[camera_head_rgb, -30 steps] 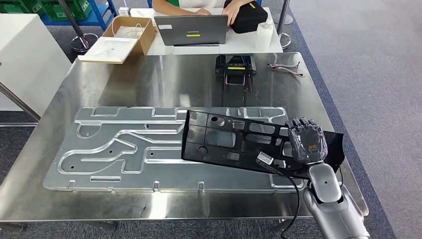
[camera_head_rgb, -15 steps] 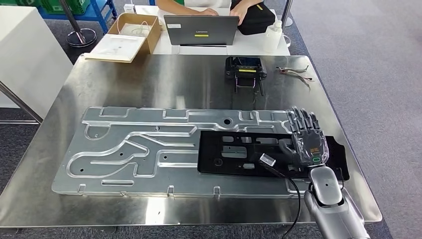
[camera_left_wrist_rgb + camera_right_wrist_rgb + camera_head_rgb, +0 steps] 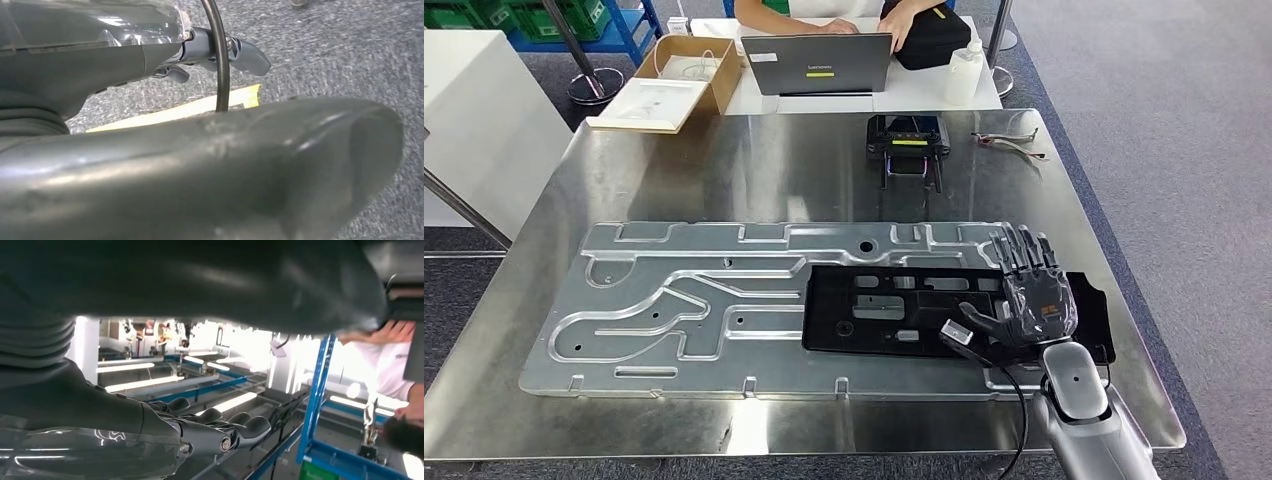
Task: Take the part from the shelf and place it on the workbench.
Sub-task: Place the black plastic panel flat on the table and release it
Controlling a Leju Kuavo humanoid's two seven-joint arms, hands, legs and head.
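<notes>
Right arm (image 3: pixel 1089 425) enters from below, forearm raised toward the part (image 3: pixel 874 305). Right hand (image 3: pixel 1030 296) sits over the part's right end, back of hand up, fingers (image 3: pixel 1021 250) extended and fanned apart, thumb (image 3: pixel 980 318) spread to the left. No grip on the part is evident. Left hand (image 3: pixel 220 52) hangs low, fingers slightly curled, holding nothing.

On your workbench (image 3: pixel 724 180) the plate (image 3: pixel 674 300) lies near the front, with the part (image 3: pixel 884 305) on its right end. Your right hand (image 3: pixel 1029 295) is over the part's right end. The controller (image 3: pixel 907 135) sits behind, the laptop (image 3: pixel 817 63) beyond.
</notes>
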